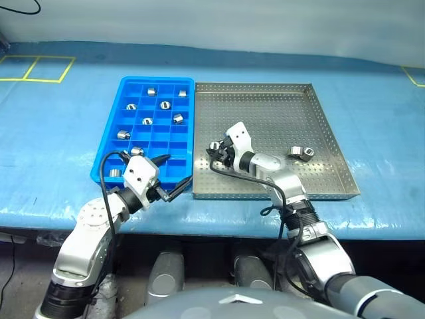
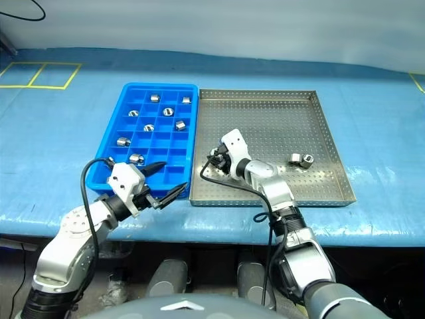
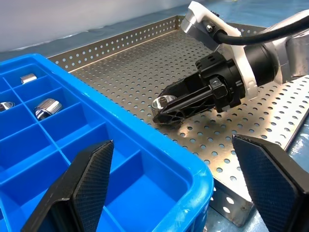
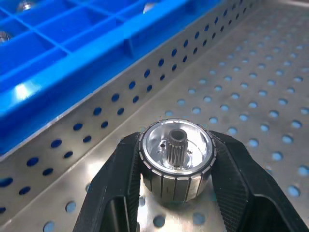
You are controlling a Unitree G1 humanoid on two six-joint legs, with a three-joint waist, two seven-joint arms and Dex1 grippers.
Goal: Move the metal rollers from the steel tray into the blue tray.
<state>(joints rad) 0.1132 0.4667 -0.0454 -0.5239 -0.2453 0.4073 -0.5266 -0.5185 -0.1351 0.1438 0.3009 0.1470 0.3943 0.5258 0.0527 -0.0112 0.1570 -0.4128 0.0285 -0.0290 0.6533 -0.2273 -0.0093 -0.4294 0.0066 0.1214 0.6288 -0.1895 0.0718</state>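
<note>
My right gripper is shut on a metal roller, a shiny ribbed cylinder with a splined centre hole. It holds it just above the perforated floor of the steel tray, close to the tray's left rim. Two more metal rollers lie together at the steel tray's right side. The blue tray sits directly left of the steel tray, and several rollers rest in separate compartments. My left gripper hangs open and empty over the blue tray's near right corner.
Both trays rest on a table with a blue cover. Yellow tape lines mark its far left corner. The table's front edge runs just below the trays' near rims.
</note>
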